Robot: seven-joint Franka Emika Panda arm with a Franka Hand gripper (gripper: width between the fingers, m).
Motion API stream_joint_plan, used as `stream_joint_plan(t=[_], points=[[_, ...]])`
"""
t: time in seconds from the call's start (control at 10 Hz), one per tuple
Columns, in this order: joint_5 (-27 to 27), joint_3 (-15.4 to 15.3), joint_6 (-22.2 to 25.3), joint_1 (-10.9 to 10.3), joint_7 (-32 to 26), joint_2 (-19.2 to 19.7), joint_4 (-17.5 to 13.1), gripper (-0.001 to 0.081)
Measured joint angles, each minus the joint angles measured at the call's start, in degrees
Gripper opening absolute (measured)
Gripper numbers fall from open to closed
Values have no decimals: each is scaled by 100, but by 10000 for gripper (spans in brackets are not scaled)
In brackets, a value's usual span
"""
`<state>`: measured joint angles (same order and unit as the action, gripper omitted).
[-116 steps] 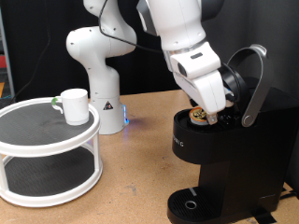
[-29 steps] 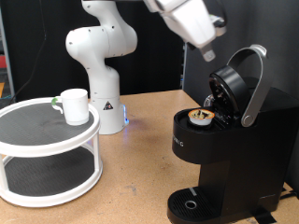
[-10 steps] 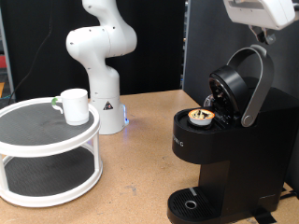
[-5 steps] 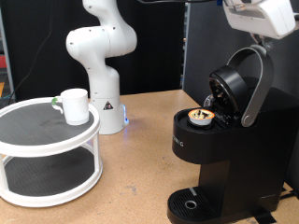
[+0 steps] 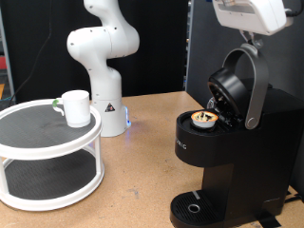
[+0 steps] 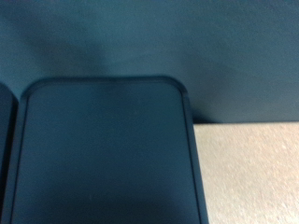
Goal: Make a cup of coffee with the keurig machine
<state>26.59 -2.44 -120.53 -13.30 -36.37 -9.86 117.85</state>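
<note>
Keurig machine: the keurig machine (image 5: 223, 157) is the biggest thing, a black brewer at the exterior view's right, standing on the wooden table (image 5: 133, 190). Its lid (image 5: 237, 87) is tilted up and open, with a silver-grey handle arching over it. A round drip tray (image 5: 193, 206) sits at its base, with nothing on it.

Step in hand: I judge it is the closing of the lid. A pod (image 5: 202, 118) with a tan top already sits in the open chamber, so the loading looks done, but the lid is not down.

Next move calls for: a push on the top of the handle, downward and along its arc, until the lid seats over the pod.

Gripper: the gripper (image 5: 249, 36) is at the exterior view's top right, right above the top of the handle, touching it or almost. Its fingers are not clear, so I cannot tell how far open they are; no object shows between them. The wrist view gives only a dark rounded panel and a strip of table.

Shelf: a round white two-level shelf (image 5: 47, 157) stands at the exterior view's left.

Cup: the cup (image 5: 75, 107) is white with a handle, upright on the upper level of the shelf, well apart from the machine.
</note>
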Motion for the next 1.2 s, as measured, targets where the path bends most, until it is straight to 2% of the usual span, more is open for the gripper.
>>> stream_joint_plan(t=[0.3, 0.6, 1.0, 1.2], points=[[-629, 114, 309, 182, -2, -102, 2, 7], [-1034, 247, 451, 355, -128, -101, 80, 7], [-1452, 344, 255, 495, -473, -98, 364, 7], [-1563, 399, 36, 566, -614, -82, 657, 7]])
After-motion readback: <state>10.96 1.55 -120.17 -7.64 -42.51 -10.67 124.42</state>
